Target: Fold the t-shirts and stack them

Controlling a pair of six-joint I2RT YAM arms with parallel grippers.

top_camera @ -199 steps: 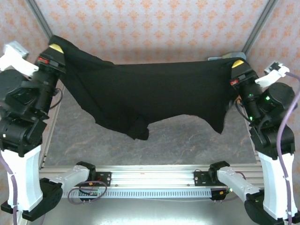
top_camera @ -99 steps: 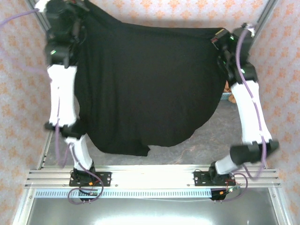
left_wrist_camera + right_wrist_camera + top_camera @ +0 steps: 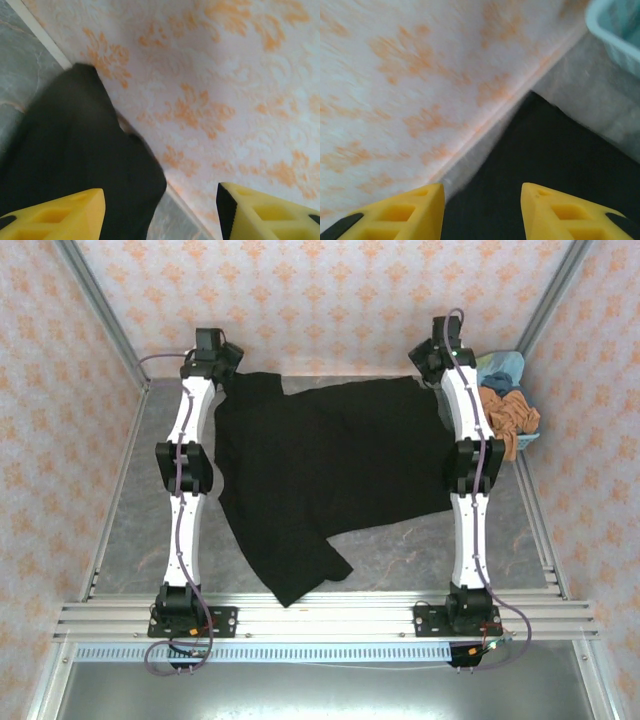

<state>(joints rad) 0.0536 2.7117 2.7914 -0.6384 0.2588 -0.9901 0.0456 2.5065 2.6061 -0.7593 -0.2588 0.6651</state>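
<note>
Across the middle of the table (image 3: 420, 540) the black t-shirt (image 3: 320, 470) lies spread out. Its far edge is close to the back wall (image 3: 320, 300) and one lower corner trails toward the near rail. By my reading the spreading is done and the folding has not begun: no doubled layer shows, and nothing is stacked. The other t-shirts (image 3: 505, 410) (orange-brown and bluish) sit heaped in a basket (image 3: 528, 438) at the far right, untouched as far as I can tell.

The top view has both arms stretched to the shirt's far corners, with the left gripper (image 3: 222, 352) and the right gripper (image 3: 437, 345) each at the cloth's edge, but it cannot show how the fingers stand. The wrist views settle that. The left gripper (image 3: 160, 212) has its yellow fingers wide apart with nothing between them and black cloth under one. The right gripper (image 3: 482, 210) is likewise spread over the shirt's corner, the pale basket (image 3: 615, 25) just beside.
</note>
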